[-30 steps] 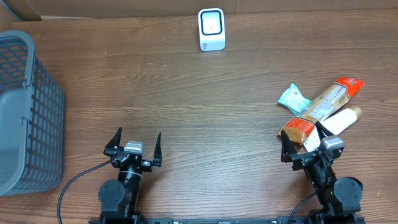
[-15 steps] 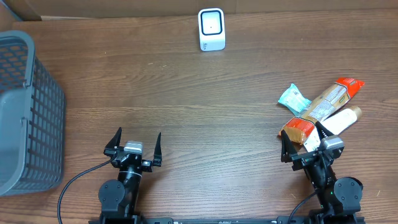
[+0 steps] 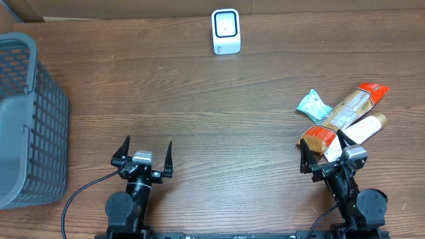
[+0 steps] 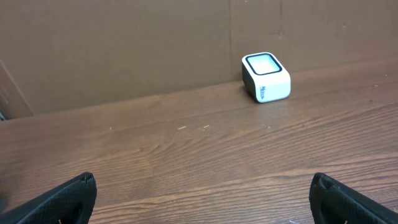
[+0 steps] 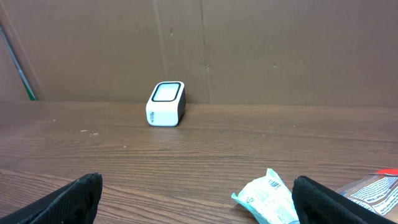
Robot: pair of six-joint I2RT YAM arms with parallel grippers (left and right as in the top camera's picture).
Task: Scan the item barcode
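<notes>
Nothing has moved over the last second: both arms sit parked at the near edge of the table (image 3: 219, 106), and the pile of goods lies just as it did. That suggests the scan has not begun; no item has been chosen or lifted.

Two grippers: the left gripper (image 3: 147, 143) at near left and the right gripper (image 3: 323, 147) at near right, each with its jaws spread wide and nothing between them.

One scanner (image 3: 226, 31), a small white box, stands at the far edge near the middle, well apart from both arms.

One grey basket (image 3: 26, 119) sits at the far left.

The items lie in one heap at the right, just beyond the right gripper. I count a teal packet (image 3: 313, 104), a long tan pack with an orange end (image 3: 350, 106) and a white tube (image 3: 364, 127) beside it. A brown-orange piece (image 3: 319, 137) nearest the gripper may be a fourth item or the long pack's other end; I cannot tell.
</notes>
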